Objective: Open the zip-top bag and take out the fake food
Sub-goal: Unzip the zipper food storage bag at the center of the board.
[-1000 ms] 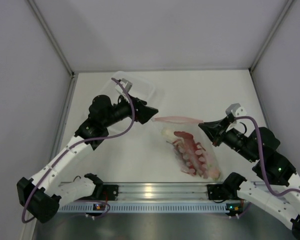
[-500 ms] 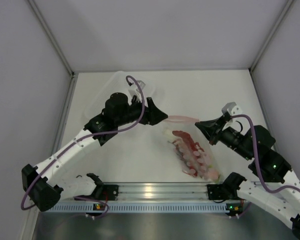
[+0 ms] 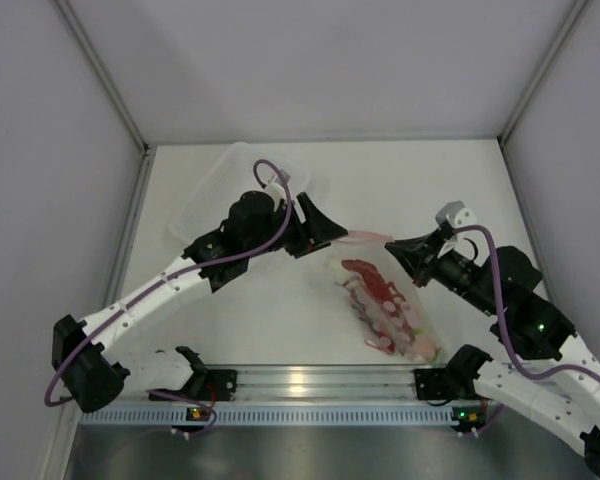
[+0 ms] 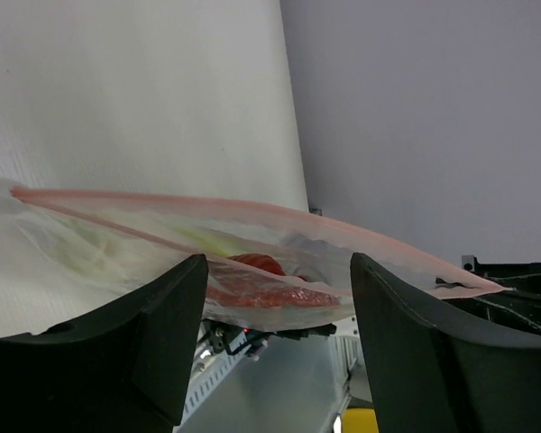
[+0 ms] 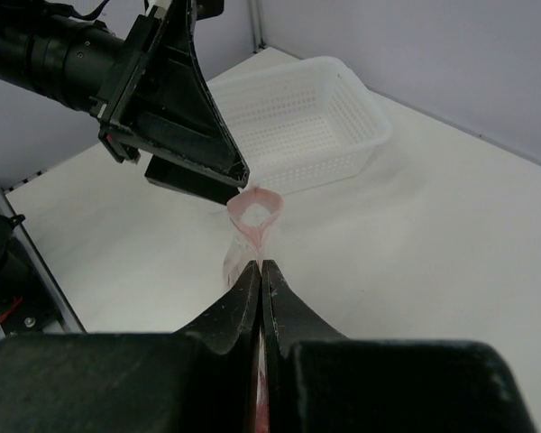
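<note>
While the right gripper [image 3: 394,247] pinches one end of the pink zip strip [image 3: 365,237] with its fingers pressed flat together, the left gripper [image 3: 340,232] stands at the strip's other end with its jaws spread wide and nothing clamped. The zip-top bag [image 3: 390,310] lies right of the middle of the counter [image 3: 280,325], with its body trailing toward the near edge. Its zip end appears raised between the two grippers. Through the film shows the fake food, plainest the red lobster [image 3: 372,282]. In the right wrist view the strip's far end curls into a small loop, so the mouth looks slightly parted there. A white perforated basket [image 5: 293,122] sits toward the far-left corner.

The bag should handle as light, limp and slick; the toys weigh down its lower end, and thin film will slide out of a loose pinch. The stiffer zip strip is the sound place to hold. I judge the left gripper wants one lip only, near the loop, since catching both layers would keep the mouth shut.
</note>
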`<action>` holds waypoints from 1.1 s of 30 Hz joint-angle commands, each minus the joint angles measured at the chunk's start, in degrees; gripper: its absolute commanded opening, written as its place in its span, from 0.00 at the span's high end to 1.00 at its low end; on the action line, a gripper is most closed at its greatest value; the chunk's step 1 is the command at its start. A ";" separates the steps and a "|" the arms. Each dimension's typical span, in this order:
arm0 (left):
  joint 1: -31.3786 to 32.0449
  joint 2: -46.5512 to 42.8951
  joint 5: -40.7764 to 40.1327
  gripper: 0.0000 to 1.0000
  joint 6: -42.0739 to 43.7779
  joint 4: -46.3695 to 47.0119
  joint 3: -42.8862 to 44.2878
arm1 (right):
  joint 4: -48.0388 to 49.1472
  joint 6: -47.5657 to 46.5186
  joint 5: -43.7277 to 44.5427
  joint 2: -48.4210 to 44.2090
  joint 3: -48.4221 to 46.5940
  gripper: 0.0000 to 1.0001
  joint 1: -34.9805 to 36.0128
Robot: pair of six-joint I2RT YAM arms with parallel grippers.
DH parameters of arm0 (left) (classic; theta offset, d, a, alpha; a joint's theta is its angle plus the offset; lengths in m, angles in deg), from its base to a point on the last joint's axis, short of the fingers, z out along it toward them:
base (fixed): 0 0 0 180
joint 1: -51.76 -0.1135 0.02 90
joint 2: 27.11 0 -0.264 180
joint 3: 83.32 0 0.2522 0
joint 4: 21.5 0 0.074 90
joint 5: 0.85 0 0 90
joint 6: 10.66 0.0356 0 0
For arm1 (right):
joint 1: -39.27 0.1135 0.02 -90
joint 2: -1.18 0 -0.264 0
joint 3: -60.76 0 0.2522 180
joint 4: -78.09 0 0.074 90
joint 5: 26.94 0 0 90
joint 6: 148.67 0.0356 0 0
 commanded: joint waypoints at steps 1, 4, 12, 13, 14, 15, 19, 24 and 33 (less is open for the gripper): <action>2.39 0.53 -1.22 0.32 -5.08 0.81 0.58 | 6.56 -0.89 -0.57 0.72 -0.14 1.00 -0.48; 3.62 0.88 -0.78 0.33 -5.70 0.81 0.05 | 6.83 -1.07 -0.14 0.99 -0.05 1.00 -0.48; 4.50 1.67 -1.57 0.55 -5.61 0.81 -1.44 | 7.27 -1.07 -0.40 0.46 0.39 1.00 -0.57; 4.50 1.76 -1.57 0.56 -5.61 0.81 -1.53 | 7.27 -1.15 -0.14 0.20 0.39 1.00 -0.57; 4.59 1.93 -1.57 0.56 -5.52 0.72 -1.62 | 7.18 -1.15 -0.14 0.20 0.48 1.00 -0.57; 4.51 2.11 -1.57 0.56 -5.44 0.81 -1.88 | 7.01 -1.24 -0.05 0.20 0.39 1.00 -0.48; 4.50 2.20 -2.36 0.67 -5.52 0.81 -2.85 | 6.83 -1.16 -0.05 -0.42 0.56 1.00 -0.48; 4.50 2.11 -3.33 1.00 -3.51 0.81 -2.59 | 7.01 -0.98 -0.40 -0.24 0.91 1.00 -0.48; 2.84 6.84 -1.40 1.00 15.20 -6.12 8.98 | 6.31 1.22 -2.95 -1.91 2.32 1.00 -0.48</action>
